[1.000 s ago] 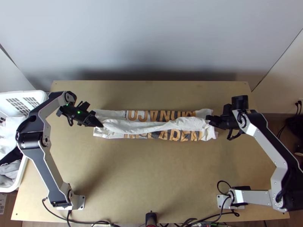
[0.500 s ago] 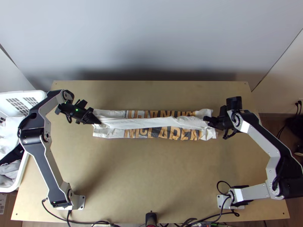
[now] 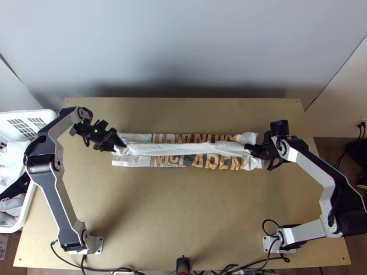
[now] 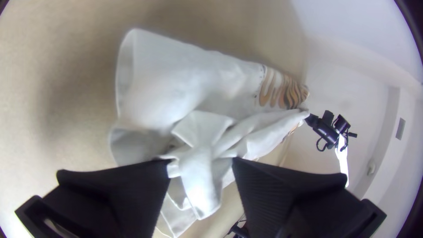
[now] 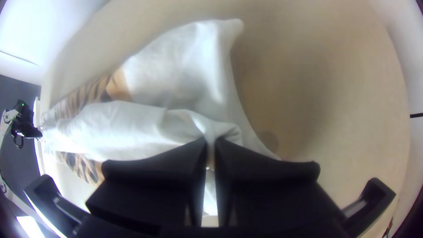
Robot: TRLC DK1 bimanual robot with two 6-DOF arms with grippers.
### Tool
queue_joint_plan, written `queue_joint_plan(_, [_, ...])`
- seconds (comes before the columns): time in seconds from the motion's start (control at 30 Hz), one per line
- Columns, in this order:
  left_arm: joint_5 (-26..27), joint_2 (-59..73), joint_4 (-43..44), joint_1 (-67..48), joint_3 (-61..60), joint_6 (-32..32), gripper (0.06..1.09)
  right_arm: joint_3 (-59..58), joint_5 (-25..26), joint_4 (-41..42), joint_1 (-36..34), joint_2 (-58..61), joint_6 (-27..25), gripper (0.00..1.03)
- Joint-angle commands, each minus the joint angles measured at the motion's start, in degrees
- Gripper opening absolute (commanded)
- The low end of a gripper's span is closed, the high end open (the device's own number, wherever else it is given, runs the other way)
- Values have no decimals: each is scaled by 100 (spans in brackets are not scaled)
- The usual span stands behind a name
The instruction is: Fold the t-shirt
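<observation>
The white t-shirt lies folded into a long narrow strip across the table, orange-and-black lettering on both sides of a raised white ridge. At its left end is my left gripper, and at its right end my right gripper. In the left wrist view, the open left gripper has a bunched fold of the t-shirt standing between its separated fingers. The right wrist view has the right gripper shut on a pinched fold near the end of the t-shirt.
A white laundry basket with clothes stands at the left table edge. Cables run along the near edge, beside a small black device. Bare wood lies between the t-shirt and the arm bases.
The right gripper has moved slightly left and toward the near edge. The left gripper's fingers have spread apart at the cloth. The raised ridge has become straighter, with more of the near lettering uncovered.
</observation>
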Motion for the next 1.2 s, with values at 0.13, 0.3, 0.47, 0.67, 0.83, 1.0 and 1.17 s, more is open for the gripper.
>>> queue_joint_plan(0.13, [-246,-666,-157,46,-75,239,104,395,-47,73,17,-1410,-539,98])
queue_joint_plan(0.3, [-238,-1123,-429,90,-58,424,104,729,23,-6,70,-1806,-530,98])
queue_joint_plan(0.47, [-141,-1597,-763,108,109,556,104,1010,14,-498,562,-1893,-266,98])
queue_joint_plan(0.67, [817,-1861,-1088,248,215,749,104,1072,-267,-744,1335,-1639,-82,98])
queue_joint_plan(0.83, [448,-2274,-965,248,180,696,104,1037,-1278,-929,1880,-1173,375,98])
queue_joint_plan(1.0, [-572,-2828,-218,178,-330,582,104,1142,-1691,-700,3093,-303,621,98])
queue_joint_plan(1.17, [-826,-3127,125,108,-937,714,104,2021,-1735,-568,3735,1007,727,98])
